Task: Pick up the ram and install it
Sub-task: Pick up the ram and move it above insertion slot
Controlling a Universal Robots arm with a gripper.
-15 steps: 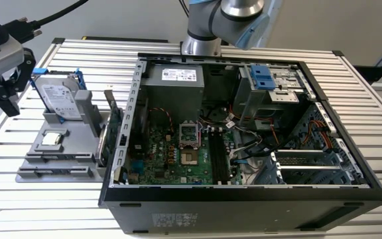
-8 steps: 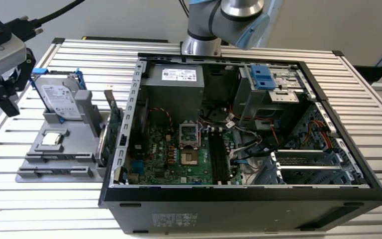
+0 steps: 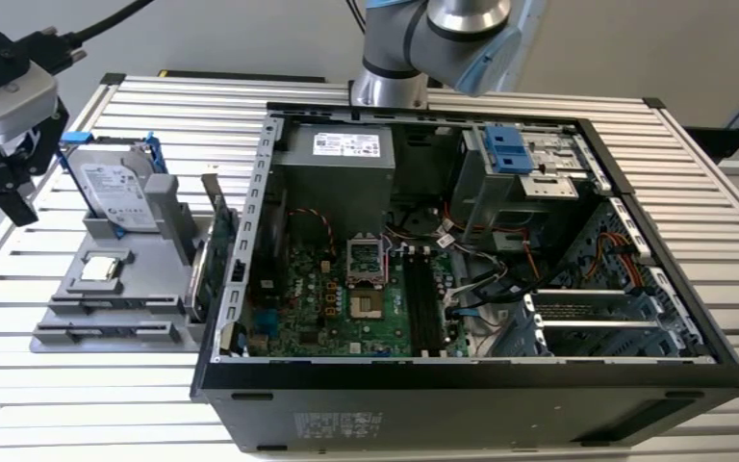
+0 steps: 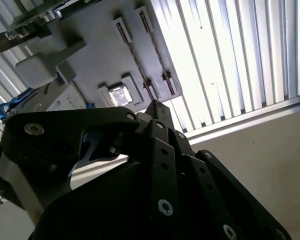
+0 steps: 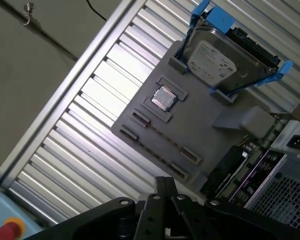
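Note:
In the exterior view my gripper [image 3: 11, 202] hangs at the far left, above the slatted table and to the left of the grey parts holder [image 3: 151, 322]. In both wrist views the fingertips [image 5: 165, 184] [image 4: 155, 106] meet with nothing between them, so the gripper is shut and empty. Below them lies the holder [image 5: 210, 132] with its narrow slots [image 5: 140, 120]. The ram is in those slots. Inside the open computer case [image 3: 472, 385] the motherboard's long black slots [image 3: 421, 298] run beside the processor socket [image 3: 366, 262].
On the holder a silver hard drive [image 3: 119, 192] with blue rails stands upright, a small square chip [image 3: 103, 269] lies flat, and a green expansion card [image 3: 222, 245] stands on edge against the case. Cables [image 3: 498, 269] and drive bays crowd the case's right half. The table edge [image 5: 55, 107] is close.

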